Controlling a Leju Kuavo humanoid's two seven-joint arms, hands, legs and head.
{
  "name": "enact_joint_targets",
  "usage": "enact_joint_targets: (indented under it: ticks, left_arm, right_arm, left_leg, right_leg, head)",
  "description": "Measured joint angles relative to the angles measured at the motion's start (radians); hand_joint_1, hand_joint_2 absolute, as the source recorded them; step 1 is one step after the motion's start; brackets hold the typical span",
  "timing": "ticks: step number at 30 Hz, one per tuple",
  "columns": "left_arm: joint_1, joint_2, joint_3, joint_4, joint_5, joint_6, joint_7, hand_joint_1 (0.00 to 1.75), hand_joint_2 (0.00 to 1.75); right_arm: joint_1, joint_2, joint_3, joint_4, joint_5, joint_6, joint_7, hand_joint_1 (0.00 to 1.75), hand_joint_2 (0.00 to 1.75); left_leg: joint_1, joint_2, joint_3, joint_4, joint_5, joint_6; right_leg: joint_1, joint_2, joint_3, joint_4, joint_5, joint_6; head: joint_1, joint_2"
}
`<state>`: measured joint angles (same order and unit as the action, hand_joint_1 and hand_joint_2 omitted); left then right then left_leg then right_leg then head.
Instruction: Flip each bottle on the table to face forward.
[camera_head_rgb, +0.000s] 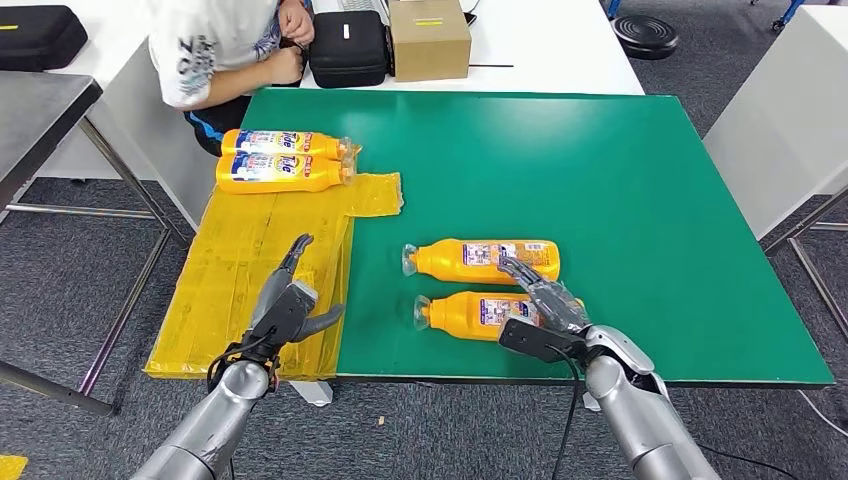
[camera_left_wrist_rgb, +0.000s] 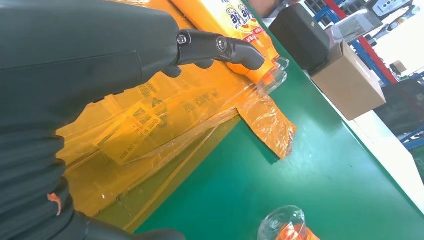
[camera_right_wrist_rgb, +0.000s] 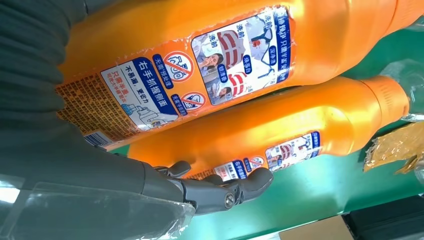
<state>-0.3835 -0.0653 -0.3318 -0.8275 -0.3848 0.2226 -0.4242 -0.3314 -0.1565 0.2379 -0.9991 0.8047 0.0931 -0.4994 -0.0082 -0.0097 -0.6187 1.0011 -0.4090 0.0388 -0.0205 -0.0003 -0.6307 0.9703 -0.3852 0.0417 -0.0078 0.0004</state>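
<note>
Two orange bottles lie side by side mid-table on the green mat, clear caps pointing left: the far one and the near one, both with small-print picture labels up. My right hand hovers over the near bottle's base end, fingers spread and reaching toward the far bottle, gripping nothing. Its wrist view shows the near bottle, the far bottle and a fingertip beside it. Two more orange bottles lie at the far left, blue brand labels up. My left hand is open above the yellow board.
A yellow film-wrapped board covers the table's left part. A person sits at the far left corner. A black case and a cardboard box stand on the white table behind.
</note>
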Motion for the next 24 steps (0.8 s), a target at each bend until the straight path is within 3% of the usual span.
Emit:
enact_joint_targets:
  ticks: [16, 24]
  left_arm:
    - [0.013, 0.007, 0.001, -0.011, 0.049, -0.051, 0.009, 0.00, 1.75]
    - [0.029, 0.013, 0.008, -0.014, 0.091, -0.050, 0.004, 0.00, 1.75]
  right_arm:
    - [0.013, -0.039, 0.014, -0.028, 0.038, 0.006, 0.053, 0.00, 1.75]
    - [0.045, -0.069, 0.021, -0.109, 0.045, -0.035, 0.070, 0.00, 1.75]
  left_leg:
    - [0.000, 0.000, 0.000, 0.000, 0.000, 0.000]
    - [0.000, 0.000, 0.000, 0.000, 0.000, 0.000]
  right_leg:
    - [0.000, 0.000, 0.000, 0.000, 0.000, 0.000]
    - [0.000, 0.000, 0.000, 0.000, 0.000, 0.000]
  head:
    - [0.000, 0.000]
    - [0.000, 0.000]
